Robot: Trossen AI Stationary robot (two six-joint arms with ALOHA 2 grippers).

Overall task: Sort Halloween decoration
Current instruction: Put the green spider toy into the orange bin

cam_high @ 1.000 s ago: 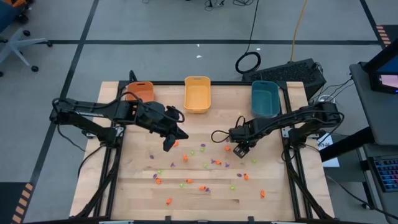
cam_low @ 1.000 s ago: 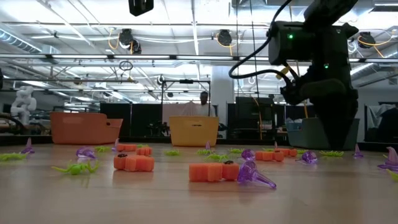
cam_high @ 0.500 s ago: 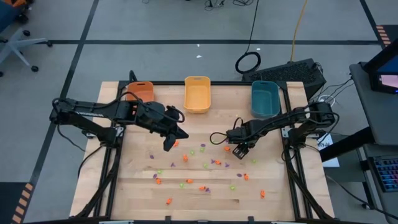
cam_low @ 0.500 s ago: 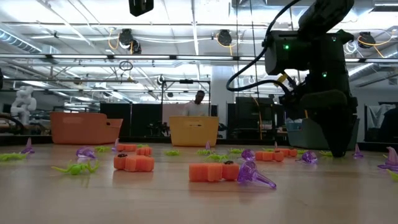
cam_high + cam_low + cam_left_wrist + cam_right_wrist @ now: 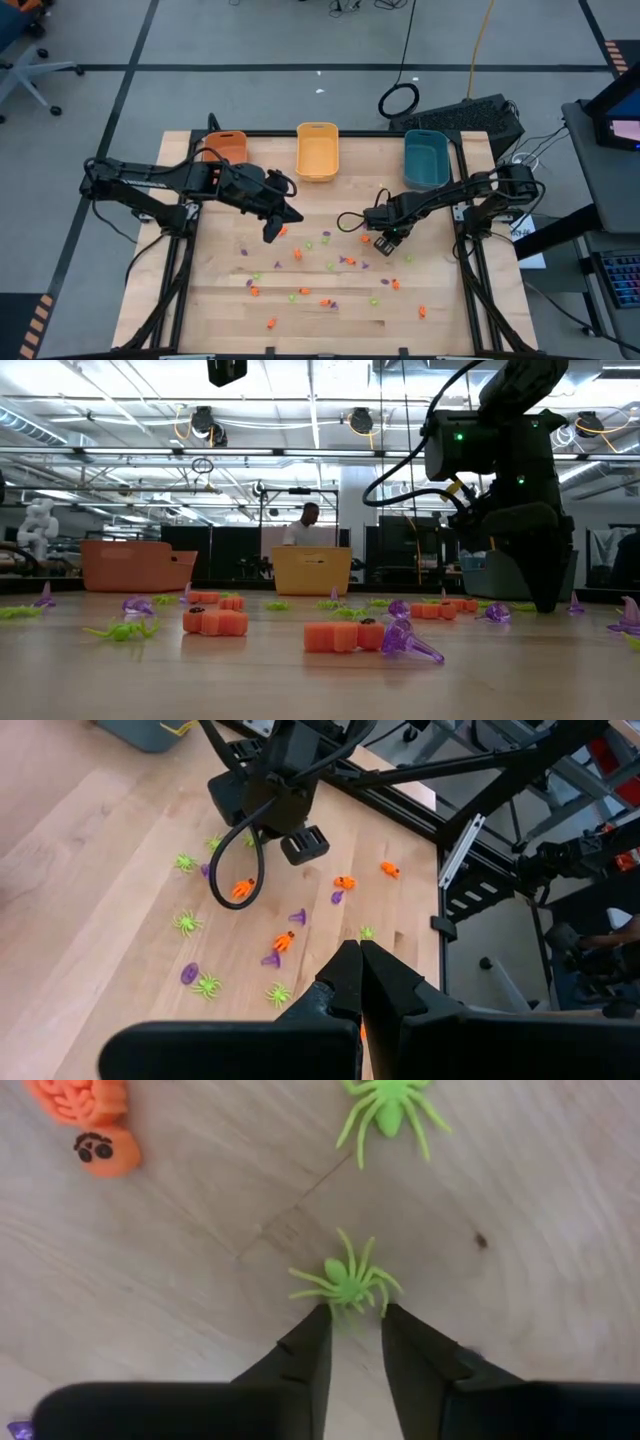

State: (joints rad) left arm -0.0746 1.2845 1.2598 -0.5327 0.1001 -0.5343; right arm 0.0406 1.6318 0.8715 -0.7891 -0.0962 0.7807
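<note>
Tiny orange, light green and purple trinkets (image 5: pixel 325 268) lie scattered over the wooden table. My right gripper (image 5: pixel 355 1318) points straight down at the table's right middle (image 5: pixel 388 243), its tips on the wood and narrowed around a light green spider (image 5: pixel 347 1283). A second green spider (image 5: pixel 390 1110) and an orange trinket (image 5: pixel 95 1125) lie just beyond it. My left gripper (image 5: pixel 358 960) hangs shut above the table's left middle (image 5: pixel 271 232), with nothing between its fingers. My right gripper comes from above, pointing down, and has the green spider's rear legs (image 5: pixel 345 1312) between its two fingertips. The spider's body lies flat on the wood just past the tips. A gap still shows between the fingers.
An orange bin (image 5: pixel 226 148), a yellow bin (image 5: pixel 317 150) and a teal bin (image 5: pixel 426 158) stand in a row along the far edge. A black cable loops beside my right gripper (image 5: pixel 232 885). A person stands in the room beyond the table (image 5: pixel 305 525).
My right gripper has sunk a little, down onto the table over the green spider. The person beyond the table has walked toward the left.
</note>
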